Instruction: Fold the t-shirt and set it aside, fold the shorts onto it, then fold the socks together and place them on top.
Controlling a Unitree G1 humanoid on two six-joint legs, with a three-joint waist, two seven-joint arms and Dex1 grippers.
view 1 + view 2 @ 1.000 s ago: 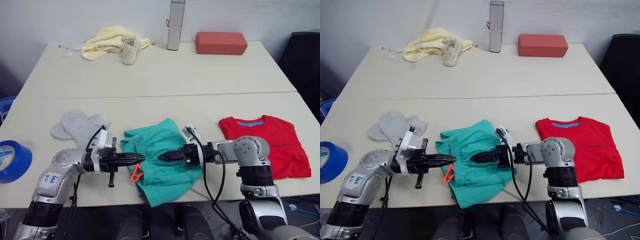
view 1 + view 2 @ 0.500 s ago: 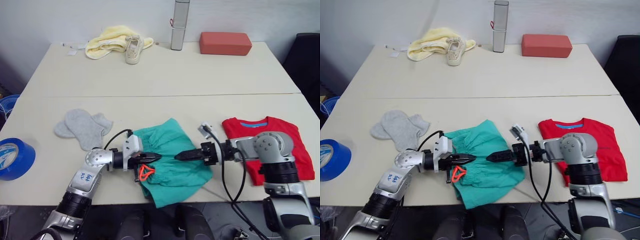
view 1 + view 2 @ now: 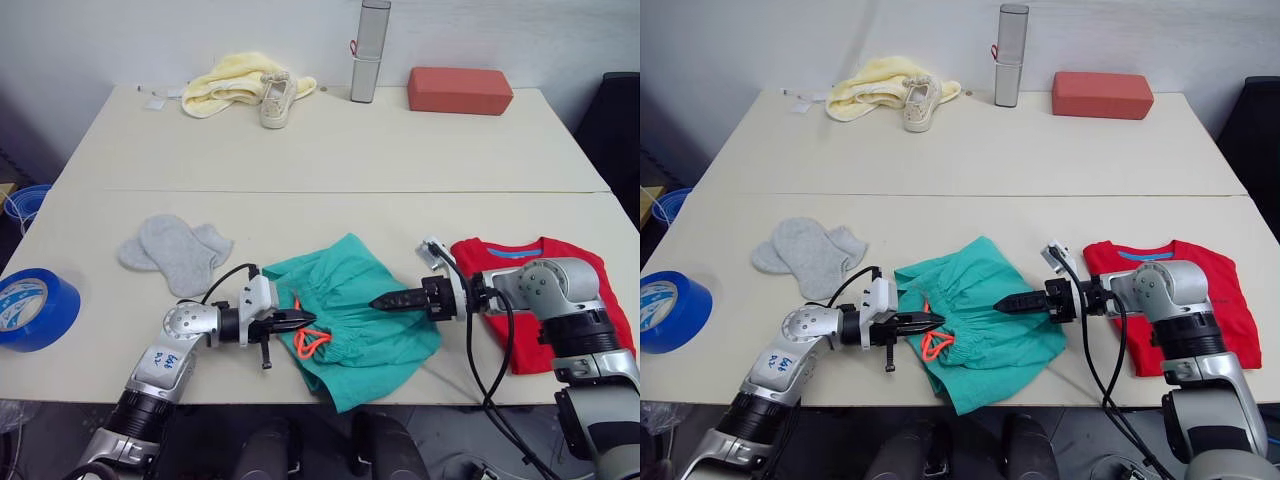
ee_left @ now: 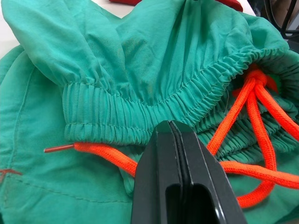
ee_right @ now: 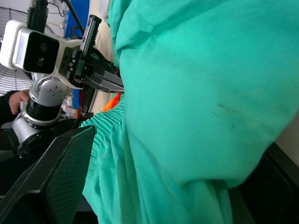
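The teal-green shorts point(image 3: 355, 300) lie bunched near the table's front edge, with an orange drawstring point(image 3: 312, 340) looped out of the waistband. My left gripper point(image 3: 308, 322) is shut, and its tip point(image 4: 170, 125) rests against the gathered waistband just above the drawstring. My right gripper point(image 3: 378, 301) reaches in from the right. Its fingers point(image 5: 60, 182) are spread open with a fold of the shorts bulging between them. The red t-shirt point(image 3: 495, 255) lies folded at the front right, partly under my right arm. Two grey socks point(image 3: 175, 250) lie flat to the left of the shorts.
A blue tape roll point(image 3: 35, 310) sits at the front left edge. Along the far side are a pale yellow cloth point(image 3: 230, 85), a beige shoe point(image 3: 277, 98), a silver cylinder point(image 3: 368, 50) and a red-brown block point(image 3: 460, 90). A cable hangs from my right arm.
The camera view has shifted. My left gripper has come down onto the waistband by the drawstring. My right gripper has drawn back toward the shorts' right side.
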